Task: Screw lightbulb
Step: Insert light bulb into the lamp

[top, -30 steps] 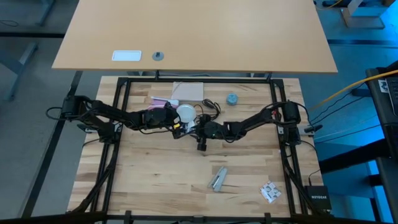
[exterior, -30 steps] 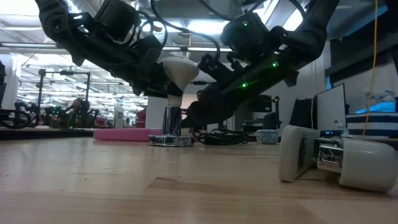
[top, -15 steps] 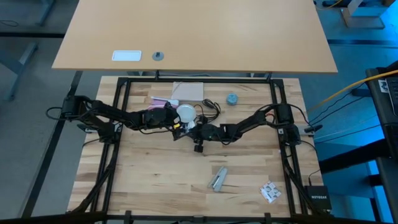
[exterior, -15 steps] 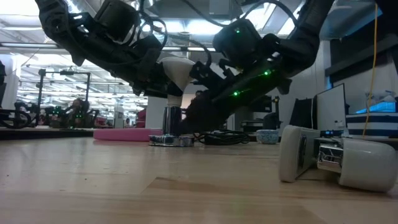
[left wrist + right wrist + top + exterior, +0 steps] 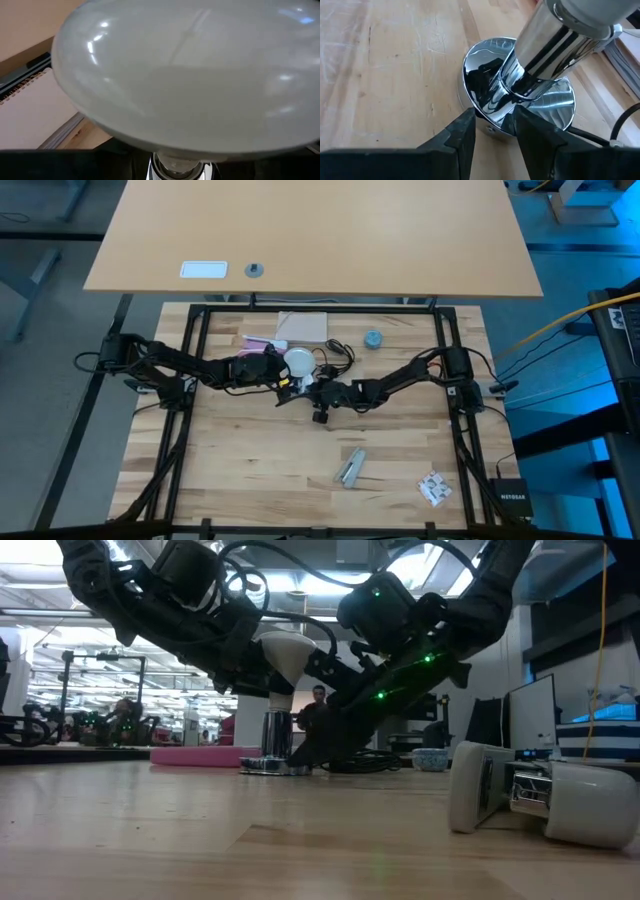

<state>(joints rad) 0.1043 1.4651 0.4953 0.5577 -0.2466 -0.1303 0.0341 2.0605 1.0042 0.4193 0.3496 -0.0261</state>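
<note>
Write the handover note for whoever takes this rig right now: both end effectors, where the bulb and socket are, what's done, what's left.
Left end effector: holds the lightbulb upright, neck down, over the silvery socket.
Right end effector: low at the socket's round base, fingers open on either side of its rim, not visibly clamped.
Done: bulb brought to the socket; its neck meets the socket top in the low view. How far it is threaded cannot be told.
Left: steady the base, turn the bulb home, release both.

Two dark jointed arms, looping black cables, small green indicator lights.
</note>
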